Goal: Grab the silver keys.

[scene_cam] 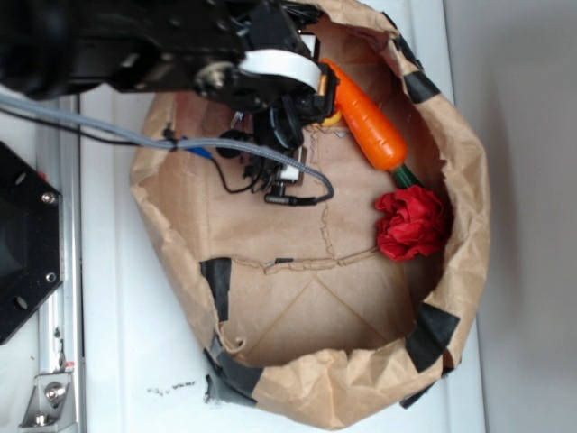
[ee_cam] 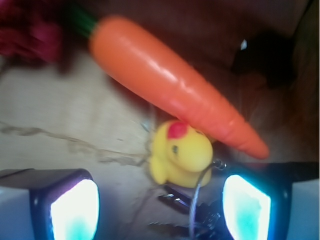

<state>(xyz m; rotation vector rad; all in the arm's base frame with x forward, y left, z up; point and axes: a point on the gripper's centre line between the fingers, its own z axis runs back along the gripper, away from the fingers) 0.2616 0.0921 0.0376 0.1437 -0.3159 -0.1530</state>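
From my wrist view, my gripper (ee_cam: 160,205) stood open, its two glowing pads (ee_cam: 75,210) spread wide near the bottom edge with nothing held. Between them, low on the brown paper floor (ee_cam: 75,110) and just under the small yellow rubber duck (ee_cam: 181,154), lay what I took, through the blur, to be the bunch of grey-silver metal keys (ee_cam: 187,212) on a wire ring. The long glossy orange plastic carrot (ee_cam: 170,85) slanted above the duck, touching its head, and a crumpled red cloth flower (scene_cam: 413,224) sat well off by the paper wall in the exterior view.
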